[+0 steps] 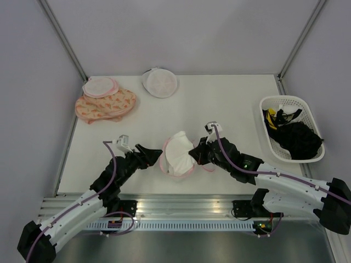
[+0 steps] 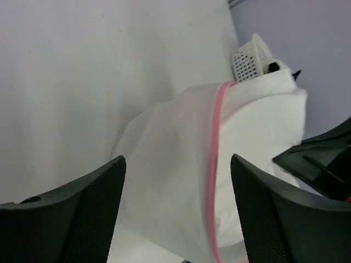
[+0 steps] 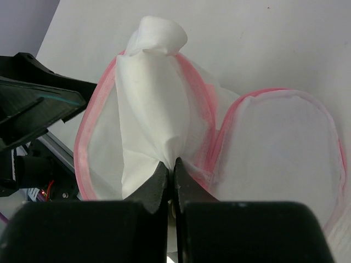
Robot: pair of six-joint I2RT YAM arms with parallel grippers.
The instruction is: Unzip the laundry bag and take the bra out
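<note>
We see the laundry bag (image 1: 178, 156) held up unzipped over the table (image 1: 230, 104). Our right gripper (image 3: 170, 164) is clamped on the white bra (image 3: 148, 93) inside it; our left gripper (image 1: 153, 154) stands apart just beside.

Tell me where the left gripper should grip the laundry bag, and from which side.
Probably the pink rim on the left half of the laundry bag, approached from the left. That edge stands up as a thin ridge between the open jaws of the left gripper, while the right gripper, shut on white fabric, blocks the right.
</note>
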